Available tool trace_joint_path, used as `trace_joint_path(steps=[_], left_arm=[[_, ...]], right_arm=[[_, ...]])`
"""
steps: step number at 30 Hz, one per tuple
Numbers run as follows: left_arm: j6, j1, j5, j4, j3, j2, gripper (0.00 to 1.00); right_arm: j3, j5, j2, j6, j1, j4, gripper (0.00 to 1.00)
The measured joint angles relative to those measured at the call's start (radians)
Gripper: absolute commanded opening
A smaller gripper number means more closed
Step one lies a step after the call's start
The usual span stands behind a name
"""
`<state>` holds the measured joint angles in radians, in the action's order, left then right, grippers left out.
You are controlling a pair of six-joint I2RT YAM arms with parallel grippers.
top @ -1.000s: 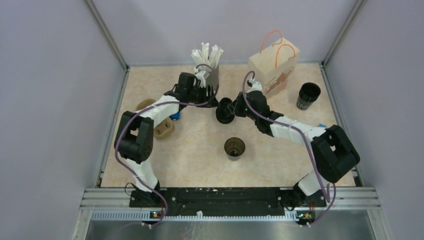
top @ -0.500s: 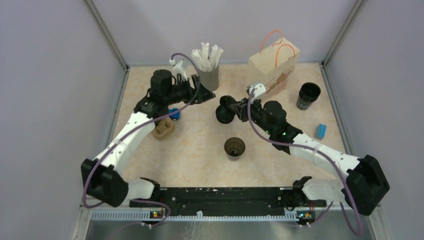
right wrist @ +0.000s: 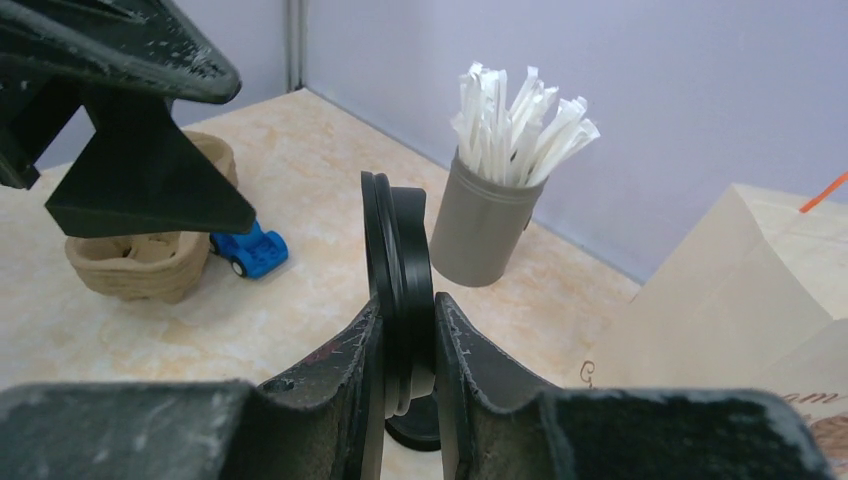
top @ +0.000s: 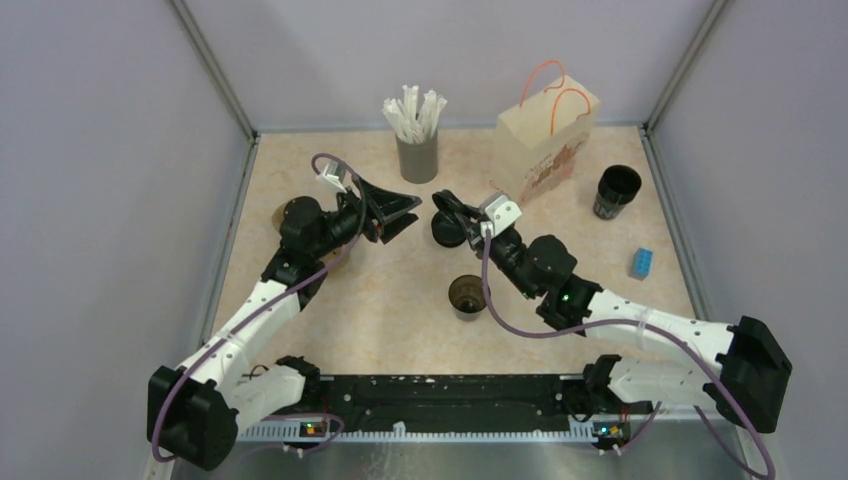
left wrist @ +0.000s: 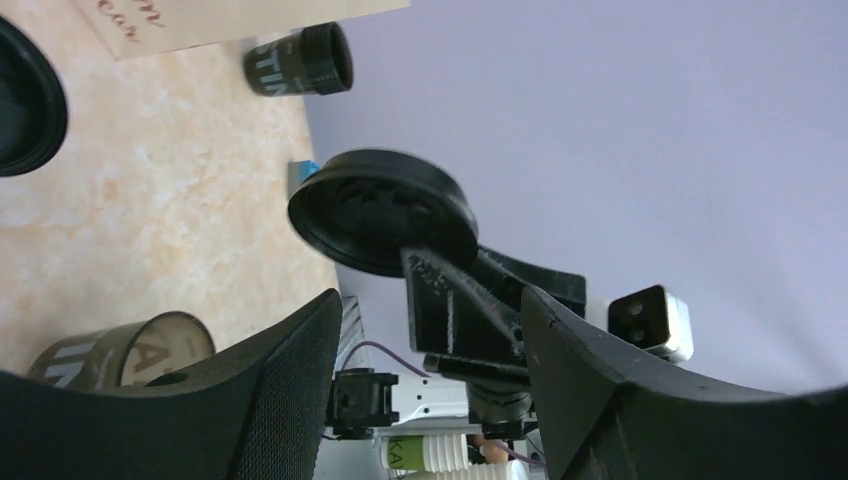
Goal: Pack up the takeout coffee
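Observation:
The takeout coffee (top: 468,296), a see-through brown cup with pale print, stands open in the middle of the table; it also shows in the left wrist view (left wrist: 120,350). My right gripper (top: 452,212) is shut on a flat black lid (right wrist: 398,270), held on edge above more lids (top: 447,236) on the table, behind the cup. The left wrist view shows this held lid (left wrist: 385,210). My left gripper (top: 397,214) is open and empty, in the air just left of the held lid. In its own view the left gripper (left wrist: 430,300) faces that lid.
A paper bag (top: 545,140) with orange handles stands at the back right. A grey holder of wrapped straws (top: 417,150) stands at the back. A black cup (top: 615,190) and a blue brick (top: 641,262) are at the right. A brown cup carrier (right wrist: 145,265) and blue toy car (right wrist: 248,250) are at the left.
My left gripper has drawn back from the straw holder toward the middle, empty. My right gripper still holds the lid and has shifted slightly left and nearer.

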<state>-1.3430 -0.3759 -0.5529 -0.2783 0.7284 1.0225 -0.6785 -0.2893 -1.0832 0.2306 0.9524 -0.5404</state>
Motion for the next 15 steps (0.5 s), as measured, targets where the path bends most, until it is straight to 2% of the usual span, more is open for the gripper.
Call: trace_joint_path(steps=[9,15], left_arm=[[-0.131,-0.018,0.0,-0.217,-0.027,0.045,0.57],[-0.189,-0.034,0.005,-0.307,-0.088,0.095,0.55]], right_arm=[[-0.001,-0.063,-0.059,0.047,0.077,-0.05,0.21],[-0.004,-0.087,-0.089,0.056,0.096,-0.053,0.21]])
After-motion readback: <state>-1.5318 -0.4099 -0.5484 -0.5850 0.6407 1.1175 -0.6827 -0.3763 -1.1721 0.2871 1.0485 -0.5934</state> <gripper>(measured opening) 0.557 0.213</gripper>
